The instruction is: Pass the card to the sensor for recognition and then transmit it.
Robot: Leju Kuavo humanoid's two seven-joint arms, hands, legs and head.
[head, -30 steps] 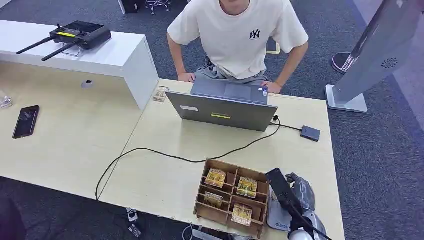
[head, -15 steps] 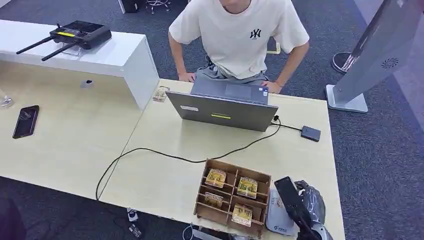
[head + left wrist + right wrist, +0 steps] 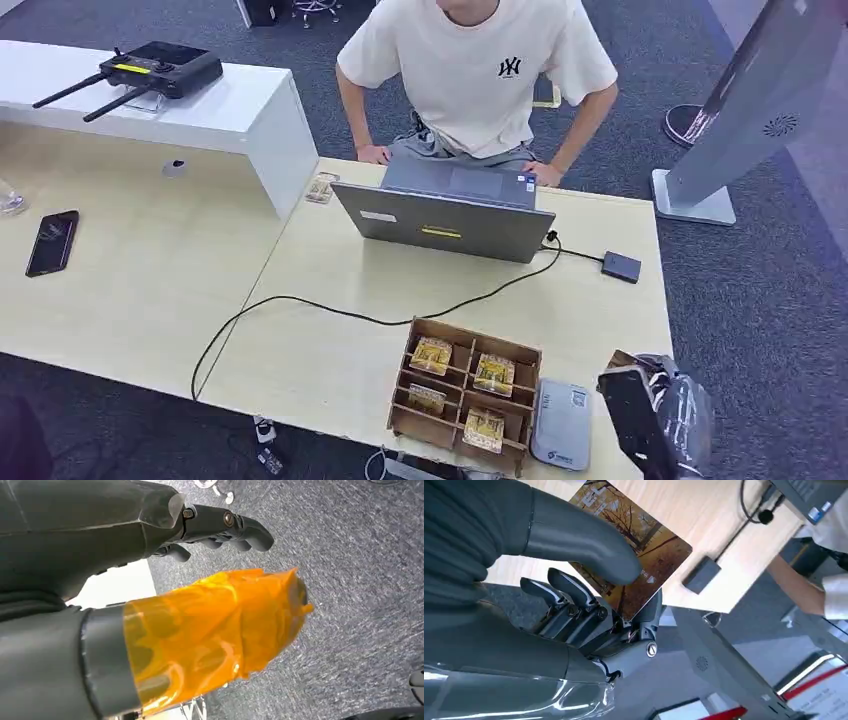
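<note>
My right hand (image 3: pixel 672 412) hovers at the table's near right corner, just right of the flat grey sensor pad (image 3: pixel 562 422). In the right wrist view this hand (image 3: pixel 589 605) pinches a card (image 3: pixel 644 555) with a yellow autumn picture between thumb and fingers, held above the table. The pad lies uncovered beside a wooden card box (image 3: pixel 465 393). A small dark box (image 3: pixel 621 266) on a cable sits at the far right of the table. My left hand (image 3: pixel 165 595), its thumb wrapped in orange tape, hangs over grey carpet and holds nothing.
A person (image 3: pixel 480 70) leans on the far side behind an open laptop (image 3: pixel 445 215). A black cable (image 3: pixel 300 305) crosses the table. A phone (image 3: pixel 52 242) and a black controller (image 3: pixel 150 68) lie at the left. A grey stand (image 3: pixel 740 110) rises at the right.
My right hand has carried the card rightwards off the grey sensor pad, towards the table's right edge. The pad, partly covered before, now lies fully in sight.
</note>
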